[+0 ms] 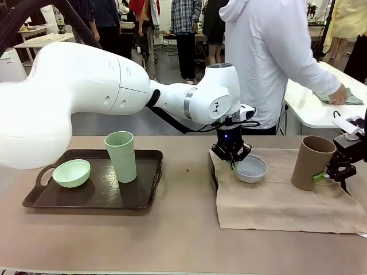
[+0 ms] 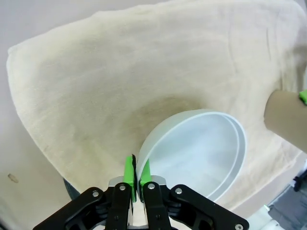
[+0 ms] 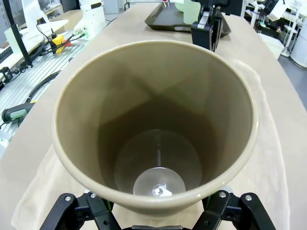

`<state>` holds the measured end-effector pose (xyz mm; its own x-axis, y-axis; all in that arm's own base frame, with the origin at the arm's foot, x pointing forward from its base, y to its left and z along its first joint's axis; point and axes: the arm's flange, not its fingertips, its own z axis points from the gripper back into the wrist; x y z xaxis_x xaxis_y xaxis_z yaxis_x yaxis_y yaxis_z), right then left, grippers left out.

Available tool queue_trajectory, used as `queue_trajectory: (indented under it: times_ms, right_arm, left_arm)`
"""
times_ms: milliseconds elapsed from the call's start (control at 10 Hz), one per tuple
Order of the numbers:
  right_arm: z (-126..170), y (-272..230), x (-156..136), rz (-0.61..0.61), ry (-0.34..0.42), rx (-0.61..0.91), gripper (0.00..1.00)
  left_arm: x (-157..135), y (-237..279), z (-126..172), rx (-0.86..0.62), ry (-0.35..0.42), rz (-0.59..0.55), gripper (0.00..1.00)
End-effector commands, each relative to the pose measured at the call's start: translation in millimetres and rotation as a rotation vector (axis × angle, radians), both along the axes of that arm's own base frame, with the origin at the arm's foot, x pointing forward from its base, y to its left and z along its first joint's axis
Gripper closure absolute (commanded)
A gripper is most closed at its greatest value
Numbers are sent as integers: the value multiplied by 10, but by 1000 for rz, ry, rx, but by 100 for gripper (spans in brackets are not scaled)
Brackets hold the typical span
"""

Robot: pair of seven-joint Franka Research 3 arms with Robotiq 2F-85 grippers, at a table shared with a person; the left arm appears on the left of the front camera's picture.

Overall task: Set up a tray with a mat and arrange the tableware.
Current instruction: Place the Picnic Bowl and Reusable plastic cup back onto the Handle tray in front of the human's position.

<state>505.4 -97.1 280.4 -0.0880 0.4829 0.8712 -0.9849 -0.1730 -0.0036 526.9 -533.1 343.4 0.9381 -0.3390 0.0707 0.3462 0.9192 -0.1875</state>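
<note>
Centre-right: left gripper (image 1: 234, 163) pinches the pale blue-grey round bowl (image 1: 253, 169) by its rim on the beige cloth mat (image 1: 269, 206). Right gripper (image 1: 328, 173) straddles the tilted matte brown tapered cup (image 1: 308, 163); grip undeterminable. Placement step, apparently; next calls for clean release.

At left, the tray (image 1: 103, 195) was dark brown; the mint green bowl (image 1: 71, 172) and mint green cup (image 1: 121, 156) matched. At right, the mat (image 1: 275, 206) was plain beige, while the pale blue-grey bowl (image 1: 251, 168) and matte brown cup (image 1: 310, 162) were unpatterned.

I look straight into the brown cup (image 3: 156, 143), mid-frame on the beige mat (image 3: 274, 160); fingers (image 3: 79, 211) flank it below; tray (image 3: 165, 21) top centre.
</note>
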Motion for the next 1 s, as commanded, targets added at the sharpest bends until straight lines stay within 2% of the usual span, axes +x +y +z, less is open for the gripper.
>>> queue_trajectory:
  times_ms: [0, 100, 200, 400, 500, 700, 900]
  right_arm:
    - [-49, -47, 81, -7, -7, 16, 0]
    - [-49, -54, 79, -8, -1, 15, 0]
    - [-44, -59, 81, -12, 2, 10, 0]
    - [-53, -181, 110, -57, 32, -33, 0]
    - [-53, -262, 114, -81, 33, -58, 0]
    - [4, -491, 69, -128, 46, -110, 0]
    - [169, -761, -88, -177, 86, -159, 0]
  left_arm:
    - [67, -3, 38, 2, 12, -29, 37]
    - [59, 8, 49, -1, 18, -30, 28]
    - [53, 17, 67, -6, 25, -30, 0]
    - [36, 44, 103, 4, 44, -35, 0]
    - [16, 92, 127, 6, 51, -32, 45]
    - [-73, 232, 221, 0, 57, -26, 30]
    - [-255, 494, 459, -4, 66, 2, 30]
